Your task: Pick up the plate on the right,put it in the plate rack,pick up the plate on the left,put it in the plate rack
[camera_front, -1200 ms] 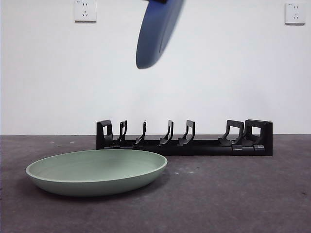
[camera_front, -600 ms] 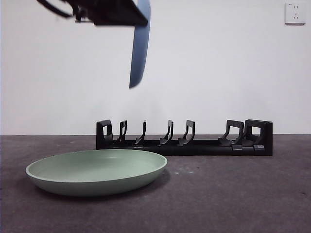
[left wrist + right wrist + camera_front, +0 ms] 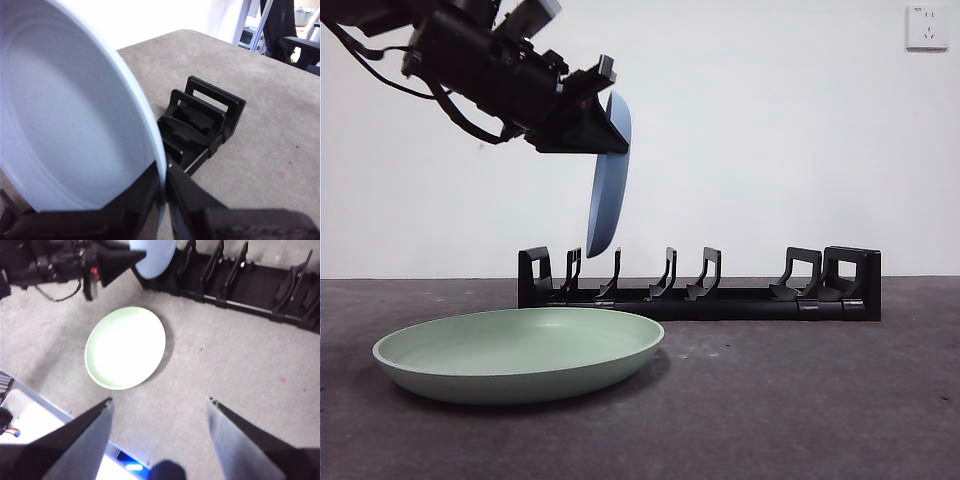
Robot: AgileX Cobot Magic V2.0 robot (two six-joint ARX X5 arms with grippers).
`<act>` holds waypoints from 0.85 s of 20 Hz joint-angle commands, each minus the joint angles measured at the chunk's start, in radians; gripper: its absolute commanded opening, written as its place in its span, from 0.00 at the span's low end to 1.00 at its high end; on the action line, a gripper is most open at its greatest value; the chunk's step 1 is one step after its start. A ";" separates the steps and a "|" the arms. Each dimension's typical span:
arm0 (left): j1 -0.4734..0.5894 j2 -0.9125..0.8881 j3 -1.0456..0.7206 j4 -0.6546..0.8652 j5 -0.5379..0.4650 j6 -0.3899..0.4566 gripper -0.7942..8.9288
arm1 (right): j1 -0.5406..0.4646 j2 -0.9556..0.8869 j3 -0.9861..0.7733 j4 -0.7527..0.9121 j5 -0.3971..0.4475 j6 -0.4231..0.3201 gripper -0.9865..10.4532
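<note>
A pale blue plate (image 3: 608,185) hangs upright on edge, and my left gripper (image 3: 607,122) is shut on its upper rim. Its lower rim is level with the prong tops near the left end of the black plate rack (image 3: 700,295). In the left wrist view the plate (image 3: 70,130) fills the left half of the frame, pinched between the jaws of my left gripper (image 3: 163,200), with the rack (image 3: 205,120) behind. A green plate (image 3: 520,350) lies flat in front of the rack. High above, my right gripper (image 3: 159,401) is open over the green plate (image 3: 125,347), the rack (image 3: 240,285) and the blue plate (image 3: 152,257).
The grey table reaches to a white wall with a socket (image 3: 927,27). The table's near edge (image 3: 75,415) shows in the right wrist view. A dark chair (image 3: 295,40) stands beyond the table's right end.
The left arm has swung down from the upper left into full view. The blue plate has dropped from well above the rack to the prongs at its left end.
</note>
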 commanded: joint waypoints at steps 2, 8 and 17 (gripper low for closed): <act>0.002 0.046 0.013 0.010 0.003 0.002 0.07 | 0.001 0.002 -0.007 0.001 -0.004 -0.020 0.36; 0.008 0.068 0.013 -0.071 -0.050 0.034 0.07 | 0.001 0.002 -0.008 0.003 -0.003 -0.029 0.36; 0.008 0.068 0.014 -0.198 -0.116 0.059 0.09 | 0.001 0.002 -0.008 0.003 -0.001 -0.029 0.36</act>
